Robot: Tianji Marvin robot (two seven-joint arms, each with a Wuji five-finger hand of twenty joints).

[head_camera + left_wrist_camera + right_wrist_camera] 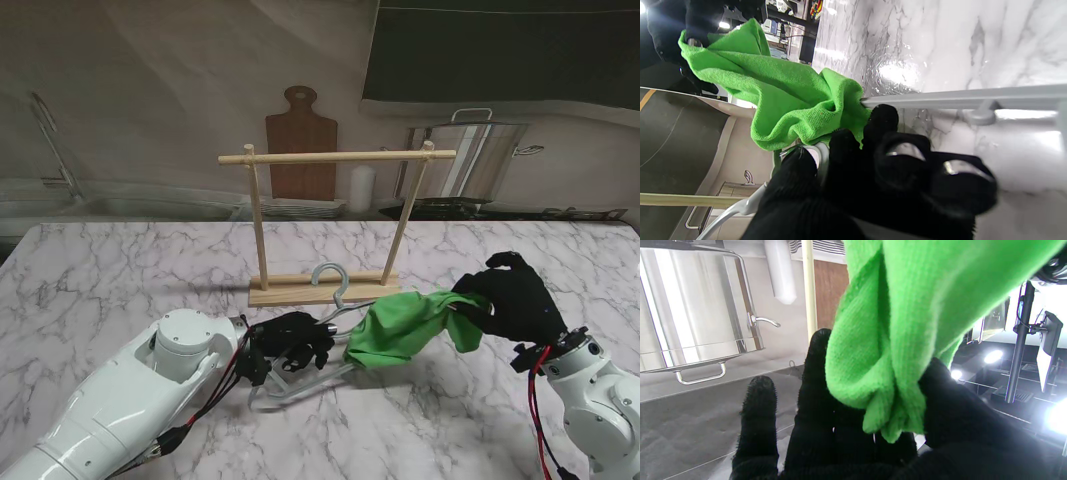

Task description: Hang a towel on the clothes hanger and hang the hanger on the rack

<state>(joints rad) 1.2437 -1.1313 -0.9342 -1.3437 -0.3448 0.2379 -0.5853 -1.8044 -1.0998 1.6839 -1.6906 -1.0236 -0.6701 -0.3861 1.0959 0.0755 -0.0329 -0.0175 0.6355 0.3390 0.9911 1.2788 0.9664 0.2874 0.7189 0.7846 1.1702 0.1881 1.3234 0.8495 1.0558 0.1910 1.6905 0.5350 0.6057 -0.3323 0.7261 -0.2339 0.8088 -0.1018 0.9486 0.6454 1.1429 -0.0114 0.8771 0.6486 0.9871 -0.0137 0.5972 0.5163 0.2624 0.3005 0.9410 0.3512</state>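
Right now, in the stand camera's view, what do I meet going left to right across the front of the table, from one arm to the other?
Left arm → left hand gripping the hanger → green towel → right hand pinching the towel's end → right arm.

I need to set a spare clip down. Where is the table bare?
Bare marble lies left of the rack and beyond its base. Crowded: between the left hand on the hanger and the right hand holding the towel.
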